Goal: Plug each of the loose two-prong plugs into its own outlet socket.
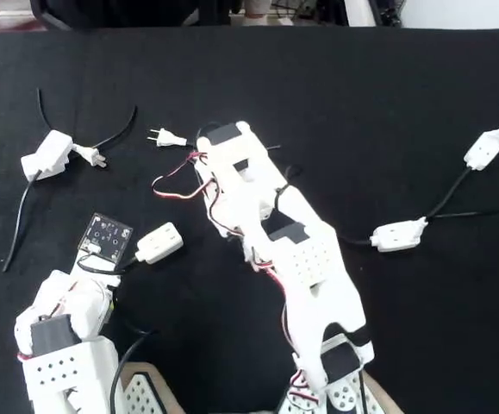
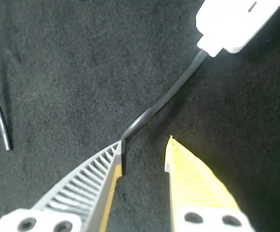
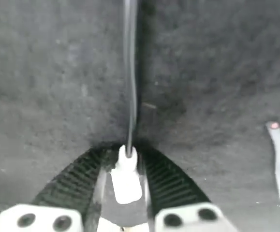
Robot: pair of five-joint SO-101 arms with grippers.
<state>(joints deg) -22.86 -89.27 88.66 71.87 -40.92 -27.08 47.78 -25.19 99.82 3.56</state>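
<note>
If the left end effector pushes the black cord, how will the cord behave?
Probably floppy: the cord lies in a curve on the cloth. It is thin, so likely light, and it may tug the white socket it joins.

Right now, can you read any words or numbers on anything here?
None can be read.
The dark square board: pale dots only, too small to read.
The white outlet socket: a slot, no letters.

High camera overlooks the table [image 1: 361, 103] (wrist cameras close above it).
</note>
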